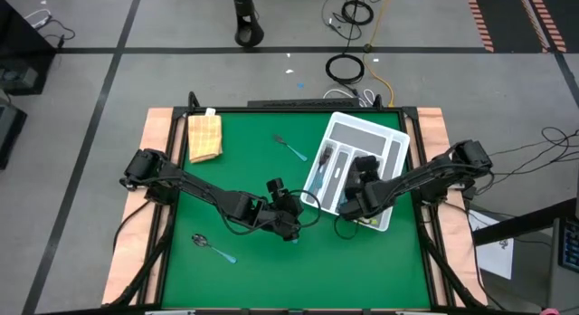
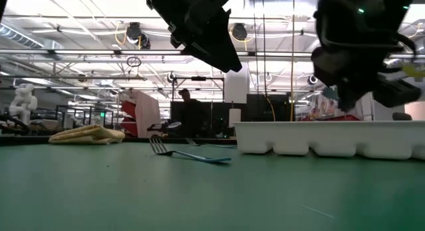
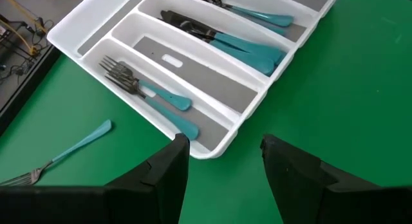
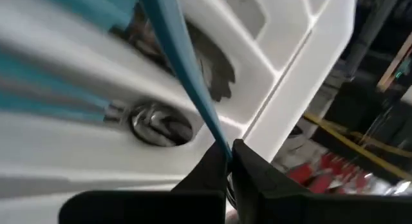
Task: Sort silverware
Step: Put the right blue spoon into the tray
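Right hand: the right hand (image 4: pixel 226 161) was closed on a slim teal plastic handle (image 4: pixel 183 76) of one piece of silverware, over the white divided plastic tray (image 1: pixel 391 138) at the desk's 3 o'clock side.
Held piece: its long axis ran away from the fingers, down toward a compartment with a metal spoon bowl (image 4: pixel 161 125).
Left hand: the left hand (image 3: pixel 222 161), fingers spread and empty, was at the tray's near corner.
Loose pieces: teal-handled fork (image 1: pixel 291 147) at 12 o'clock of the left hand, teal-handled spoon (image 1: pixel 213 247) at 8 o'clock; left arm nearer both.
Green desk (image 1: pixel 244 170): carried everything.
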